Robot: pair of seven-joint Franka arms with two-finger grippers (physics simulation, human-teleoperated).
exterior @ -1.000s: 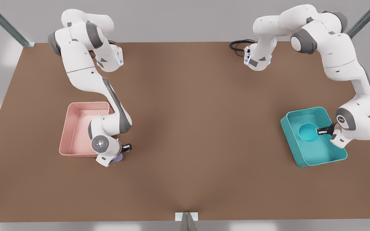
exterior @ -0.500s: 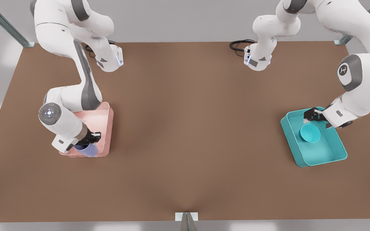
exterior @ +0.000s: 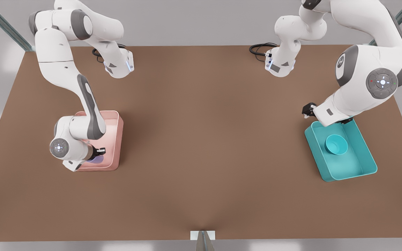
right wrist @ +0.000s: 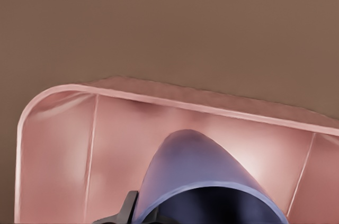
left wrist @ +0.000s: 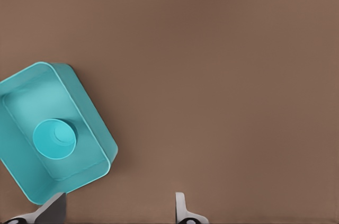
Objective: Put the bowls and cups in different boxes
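The right gripper [exterior: 98, 152] clasps the lavender cup [right wrist: 201, 181] over the pink box [exterior: 115, 139], at the front view's left; its arm hides most of the cup there. The left gripper [left wrist: 119, 208], fingers spread and empty, hangs above the brown table [exterior: 208, 139] just beyond the teal box [exterior: 361, 153], where the teal bowl [exterior: 336, 144] sits. Grey walls ring the table; the frame edge cuts off the lower part of the fingers in the wrist views.
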